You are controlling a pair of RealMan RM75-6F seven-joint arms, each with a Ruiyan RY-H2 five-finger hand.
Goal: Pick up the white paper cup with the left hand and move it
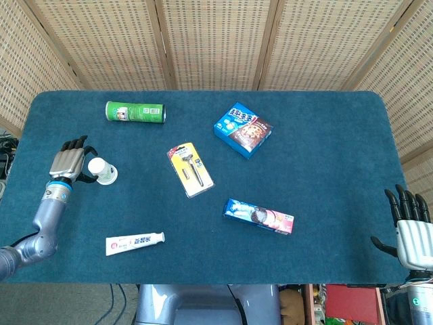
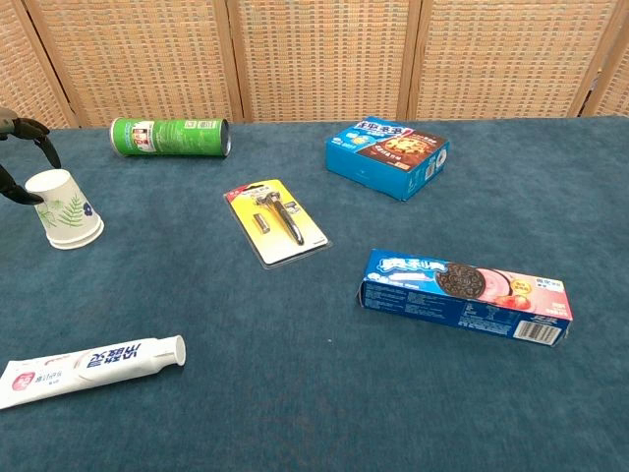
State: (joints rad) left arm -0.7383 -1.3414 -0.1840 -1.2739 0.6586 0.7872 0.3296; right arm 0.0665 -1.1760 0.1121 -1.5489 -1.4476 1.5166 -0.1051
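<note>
The white paper cup (image 1: 103,170) (image 2: 67,208), printed with green leaves, stands upside down near the table's left edge. My left hand (image 1: 70,160) is right beside it on its left, fingers apart and curved around the cup's upper part. In the chest view only dark fingertips (image 2: 31,132) show, one above the cup and one at its left side; a firm grip is not visible. My right hand (image 1: 410,229) hangs with fingers spread off the table's front right corner, holding nothing.
A green snack can (image 1: 134,112) lies behind the cup. A yellow razor pack (image 1: 190,169), a blue cookie box (image 1: 243,129) and a long biscuit box (image 1: 259,216) occupy the middle. A toothpaste tube (image 1: 134,242) lies near the front edge.
</note>
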